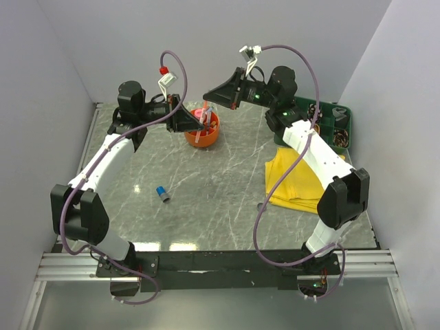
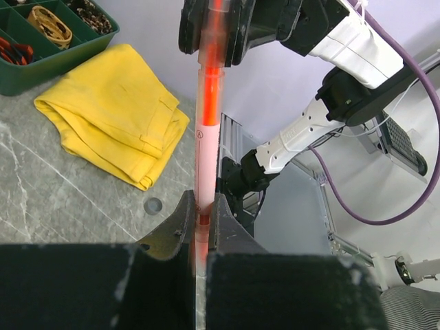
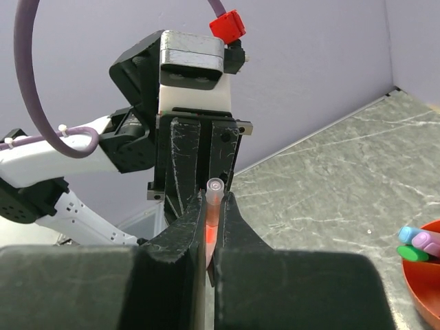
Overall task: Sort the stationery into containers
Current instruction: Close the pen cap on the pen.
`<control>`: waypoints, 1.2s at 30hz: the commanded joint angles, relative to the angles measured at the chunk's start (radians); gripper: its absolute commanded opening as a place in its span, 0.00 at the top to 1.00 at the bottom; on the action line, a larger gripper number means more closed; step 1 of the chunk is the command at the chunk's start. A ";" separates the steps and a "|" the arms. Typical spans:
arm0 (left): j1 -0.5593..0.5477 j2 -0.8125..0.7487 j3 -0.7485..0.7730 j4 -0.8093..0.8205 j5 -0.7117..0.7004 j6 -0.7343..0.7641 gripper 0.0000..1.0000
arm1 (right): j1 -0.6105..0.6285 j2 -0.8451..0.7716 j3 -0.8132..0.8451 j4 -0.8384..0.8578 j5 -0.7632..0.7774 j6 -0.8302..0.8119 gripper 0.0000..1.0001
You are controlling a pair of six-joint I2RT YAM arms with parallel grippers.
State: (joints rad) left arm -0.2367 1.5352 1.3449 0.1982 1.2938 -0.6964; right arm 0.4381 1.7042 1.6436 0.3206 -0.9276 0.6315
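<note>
High above the level of the orange organiser (image 1: 214,132), the pink tube (image 2: 208,117) is held in the air. The left end effector (image 2: 204,206) is closed tight on one end and the right end effector (image 3: 214,210) is clamped on the other. The tube is slim and translucent, red inside, with a pale rim at its tip. Capped markers (image 3: 416,244) stand in the organiser. Beneath spreads a grey marbled surface (image 1: 206,206). A blue cap (image 1: 162,193) lies nearer the arm bases than the organiser, and a yellow cloth (image 1: 292,182) and green tray (image 1: 347,124) lie to the organiser's right. Plain pale walls enclose three sides.
</note>
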 commanded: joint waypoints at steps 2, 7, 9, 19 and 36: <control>-0.003 0.009 0.017 0.040 -0.001 -0.023 0.99 | 0.043 0.000 -0.022 0.025 -0.022 -0.030 1.00; -0.003 0.037 0.089 0.092 0.015 -0.054 0.99 | 0.082 -0.017 -0.077 -0.041 0.003 -0.093 1.00; -0.004 0.046 0.121 0.067 0.006 -0.025 0.99 | 0.090 -0.020 -0.090 -0.067 0.013 -0.107 1.00; -0.003 0.059 0.288 0.081 -0.042 -0.028 0.99 | 0.140 -0.038 -0.120 -0.314 0.173 -0.285 1.00; -0.082 0.091 0.525 -0.477 -0.361 0.466 0.99 | 0.205 -0.037 -0.100 -0.551 0.552 -0.237 1.00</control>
State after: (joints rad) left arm -0.2760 1.6619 1.7042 -0.3378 1.1133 -0.3370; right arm 0.5652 1.5944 1.5990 0.1284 -0.3107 0.4034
